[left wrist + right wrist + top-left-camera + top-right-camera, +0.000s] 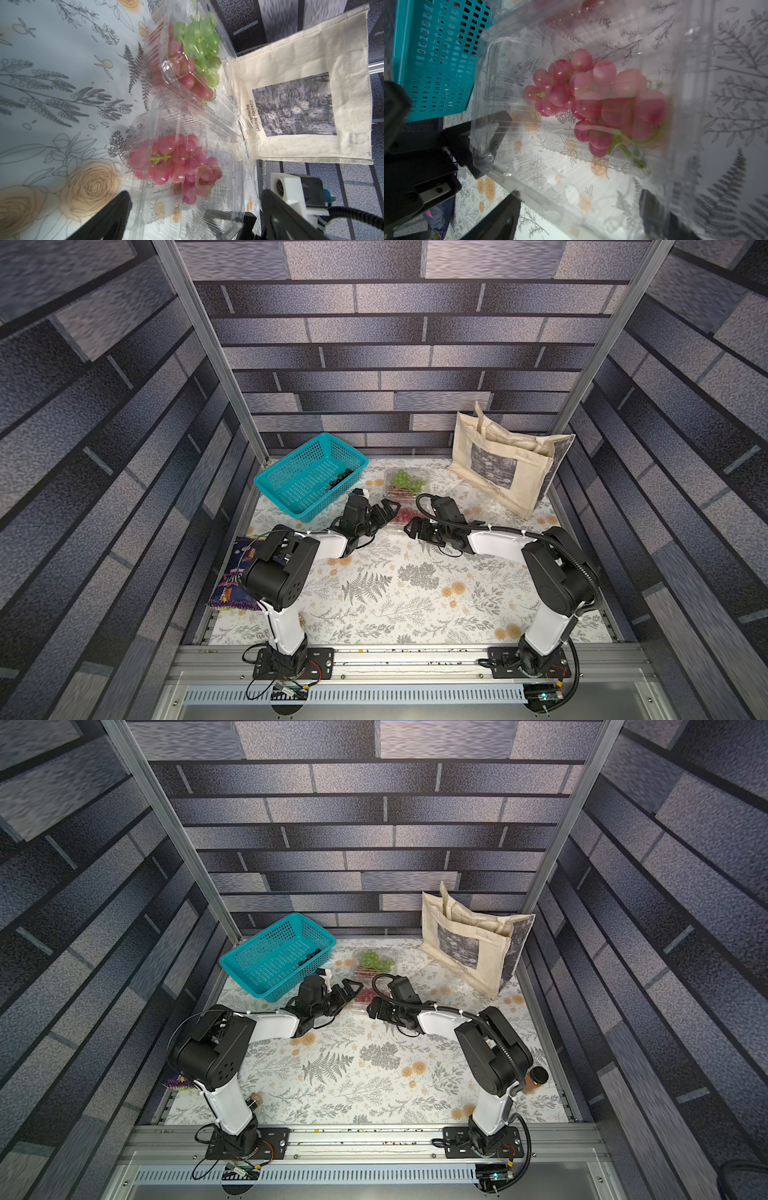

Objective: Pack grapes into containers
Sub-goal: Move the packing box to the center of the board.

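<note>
Mid-frame, left claw point(386, 509) and right claw point(412, 526), both spread and empty, flank a clear plastic clamshell box point(395, 526) of red grapes point(405, 515); second box point(390, 479) above holds red-and-green bunches point(405, 482); black-purple grapes point(340, 479) await packing in teal perforated basket point(332, 498).

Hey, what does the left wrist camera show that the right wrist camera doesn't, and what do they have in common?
Only the left wrist view shows the green grapes in the farther container, and the beige tote bag with its Claude Monet print. Only the right wrist view shows the teal basket. Both show the nearer clear container holding one red grape bunch, resting on the floral tablecloth.
</note>
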You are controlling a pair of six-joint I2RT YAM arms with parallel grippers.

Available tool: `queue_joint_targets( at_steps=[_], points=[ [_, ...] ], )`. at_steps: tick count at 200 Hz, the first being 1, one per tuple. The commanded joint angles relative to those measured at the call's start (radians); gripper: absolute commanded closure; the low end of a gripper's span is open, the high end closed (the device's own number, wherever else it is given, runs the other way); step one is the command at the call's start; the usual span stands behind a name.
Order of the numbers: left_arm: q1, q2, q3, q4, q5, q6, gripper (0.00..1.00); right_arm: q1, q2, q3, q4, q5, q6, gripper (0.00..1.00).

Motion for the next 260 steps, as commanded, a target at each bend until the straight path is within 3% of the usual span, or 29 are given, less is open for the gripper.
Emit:
queue_joint_targets(
  at_steps=[1, 91, 145, 177, 215, 260],
  points=[
    [0.009, -0.014, 0.008, 0.006, 0.017, 0.007, 0.00, -0.014, 0.021, 0.036, -0.035, -0.004, -0.029, 0.10],
    [0.055, -0.097, -0.059, -0.045, 0.041, 0.030, 0.00, -0.021, -0.016, 0.050, -0.093, -0.003, -0.048, 0.06],
    [0.068, -0.243, -0.119, -0.178, 0.053, 0.059, 0.00, -0.027, -0.162, 0.056, -0.260, 0.031, -0.091, 0.00],
    [0.065, -0.358, -0.125, -0.313, 0.063, 0.096, 0.00, -0.052, -0.363, 0.065, -0.483, 0.157, -0.151, 0.00],
    [0.032, -0.441, -0.073, -0.472, 0.075, 0.178, 0.00, -0.197, -0.529, 0.134, -0.769, 0.279, -0.216, 0.00],
    [-0.074, -0.426, 0.027, -0.591, 0.058, 0.270, 0.00, -0.436, -0.492, 0.175, -0.877, 0.271, -0.265, 0.00]
  ],
)
